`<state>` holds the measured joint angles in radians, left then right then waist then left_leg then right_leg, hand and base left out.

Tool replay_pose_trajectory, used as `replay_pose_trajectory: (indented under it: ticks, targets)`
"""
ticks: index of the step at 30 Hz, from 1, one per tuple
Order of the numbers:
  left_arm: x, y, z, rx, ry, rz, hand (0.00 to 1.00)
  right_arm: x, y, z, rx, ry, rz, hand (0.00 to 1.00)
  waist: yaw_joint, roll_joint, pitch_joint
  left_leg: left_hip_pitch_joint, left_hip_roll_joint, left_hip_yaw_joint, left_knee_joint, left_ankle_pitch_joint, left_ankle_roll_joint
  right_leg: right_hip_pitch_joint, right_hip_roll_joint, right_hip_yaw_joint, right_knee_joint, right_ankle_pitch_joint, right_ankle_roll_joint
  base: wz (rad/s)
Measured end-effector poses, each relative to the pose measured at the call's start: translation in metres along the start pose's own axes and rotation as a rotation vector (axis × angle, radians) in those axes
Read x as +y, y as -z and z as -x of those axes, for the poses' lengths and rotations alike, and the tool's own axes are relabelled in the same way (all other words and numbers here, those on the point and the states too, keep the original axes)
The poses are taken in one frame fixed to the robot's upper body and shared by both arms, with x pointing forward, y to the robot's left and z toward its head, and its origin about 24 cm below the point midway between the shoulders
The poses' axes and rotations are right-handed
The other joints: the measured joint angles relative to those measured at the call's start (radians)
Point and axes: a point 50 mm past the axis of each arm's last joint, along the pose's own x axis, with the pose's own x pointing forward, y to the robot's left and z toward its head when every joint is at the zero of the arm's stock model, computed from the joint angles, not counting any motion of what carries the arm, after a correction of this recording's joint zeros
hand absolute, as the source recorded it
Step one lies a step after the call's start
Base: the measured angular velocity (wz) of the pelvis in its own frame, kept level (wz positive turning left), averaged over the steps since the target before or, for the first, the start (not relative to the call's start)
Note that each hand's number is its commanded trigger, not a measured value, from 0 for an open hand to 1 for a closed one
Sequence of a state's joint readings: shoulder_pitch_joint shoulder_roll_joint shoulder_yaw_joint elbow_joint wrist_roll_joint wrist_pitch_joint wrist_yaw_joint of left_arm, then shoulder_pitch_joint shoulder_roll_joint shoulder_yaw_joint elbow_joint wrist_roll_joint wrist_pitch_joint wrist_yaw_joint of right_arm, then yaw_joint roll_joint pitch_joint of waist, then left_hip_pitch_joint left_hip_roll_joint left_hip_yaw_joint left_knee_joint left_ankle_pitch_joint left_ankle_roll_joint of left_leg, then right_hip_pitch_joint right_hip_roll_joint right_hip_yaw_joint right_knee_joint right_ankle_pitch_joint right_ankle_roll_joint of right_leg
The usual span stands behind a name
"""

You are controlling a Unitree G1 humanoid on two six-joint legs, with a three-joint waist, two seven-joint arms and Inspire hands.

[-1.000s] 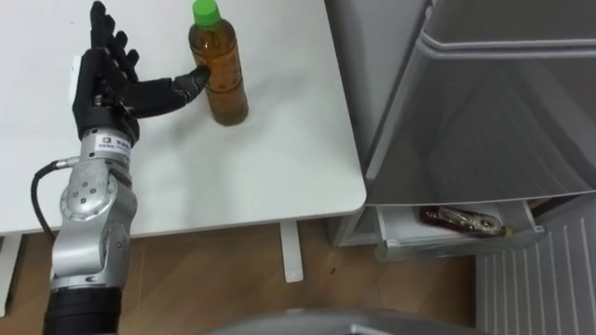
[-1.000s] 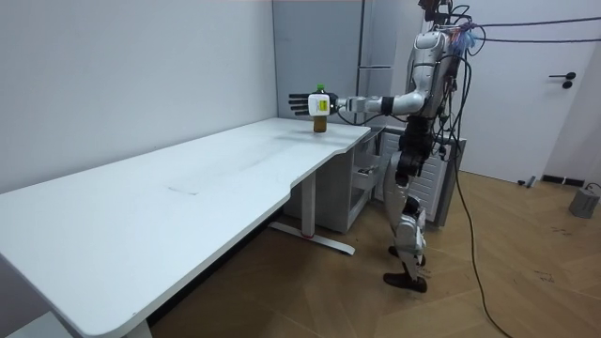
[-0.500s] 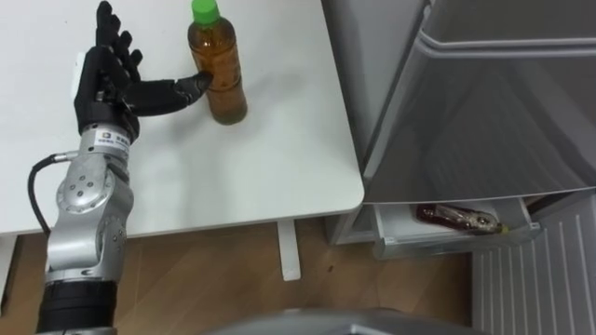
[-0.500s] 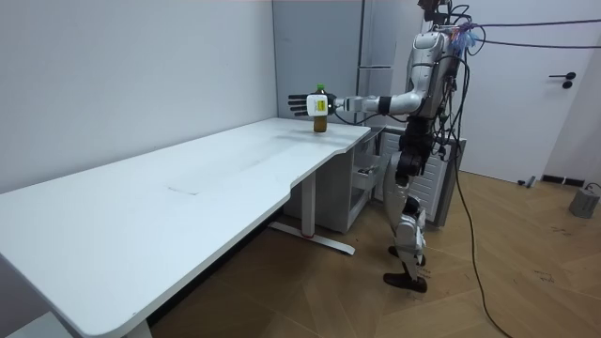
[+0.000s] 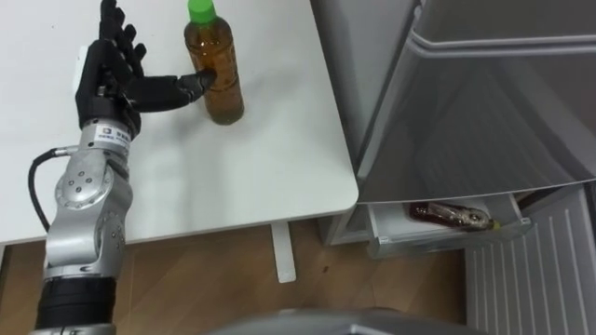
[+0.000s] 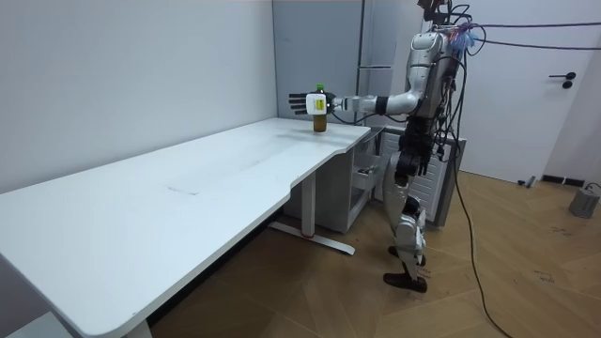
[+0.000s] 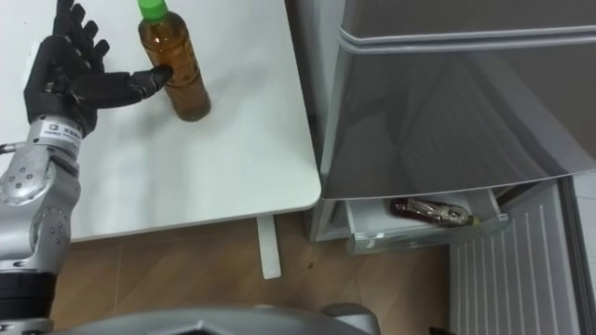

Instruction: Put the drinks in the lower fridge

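— Where is the drink right now?

— The bottle of brown tea stands upright on the white table with its green cap on, near the table's edge on the fridge side. I have no grip on it.

— So what is your hand doing?

— My left hand is spread wide just beside it, fingers straight, holding nothing. The thumb reaches out sideways and its tip touches the bottle's side about halfway up (that is the one contact I can make out).

— What worries you?

— A tall bottle touched on one side tips easily. If I push with the thumb before my fingers wrap round the far side, I judge it could slide or topple toward the table's edge and roll off. Closing too high, near the cap, could lever it over as well, and a smooth round wall may slip out of a loose curl.

— And after the grasp?

— The fridge stands to my right, close to the table. Low down, a white bin sits open with another drink lying on its side in it. Getting mine there means swinging past the table's corner and reaching low, so a knock on the way is the next risk. In the room view I stand at the table's end next to the fridge, left arm stretched out.
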<state>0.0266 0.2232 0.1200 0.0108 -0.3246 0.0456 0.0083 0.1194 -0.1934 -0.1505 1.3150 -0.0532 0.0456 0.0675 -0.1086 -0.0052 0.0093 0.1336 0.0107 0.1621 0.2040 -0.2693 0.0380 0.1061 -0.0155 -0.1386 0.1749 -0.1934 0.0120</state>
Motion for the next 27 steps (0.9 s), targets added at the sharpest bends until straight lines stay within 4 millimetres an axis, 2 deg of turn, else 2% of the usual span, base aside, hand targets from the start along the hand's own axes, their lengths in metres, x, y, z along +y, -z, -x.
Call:
replay_pose_trajectory:
  ticks: [4,14,23,27]
  targets:
    - [-0.002,0.0,0.0,0.002,0.012,0.043,0.0,0.0,-0.002,0.0,-0.007,0.0,0.001,0.0,0.0,0.001,-0.0003,-0.002,0.0,0.0,0.0,0.0,0.0,-0.002,0.0,0.0,0.0,0.001,-0.001,0.0]
    - [-0.012,-0.015,-0.012,-0.052,0.09,0.149,0.0,0.001,-0.004,0.0,-0.005,0.001,0.042,0.0,-0.006,0.015,0.0,-0.009,0.001,-0.001,0.001,0.0,0.0,-0.003,0.002,0.005,0.0,0.003,-0.002,0.0]
    - [-0.017,-0.021,-0.016,-0.077,0.145,0.22,0.0,0.001,-0.002,0.0,0.004,-0.001,0.054,0.0,-0.023,0.004,0.0039,-0.018,0.003,0.0,0.0,0.0,-0.001,-0.022,0.002,0.009,0.013,0.003,-0.002,0.0]
    - [-0.018,-0.022,-0.016,-0.079,0.158,0.241,0.0,0.001,0.001,0.0,0.026,-0.003,0.058,0.0,-0.025,-0.006,0.0,-0.019,0.003,0.0,0.0,0.0,-0.001,-0.023,0.003,0.014,0.013,0.003,-0.002,0.0]
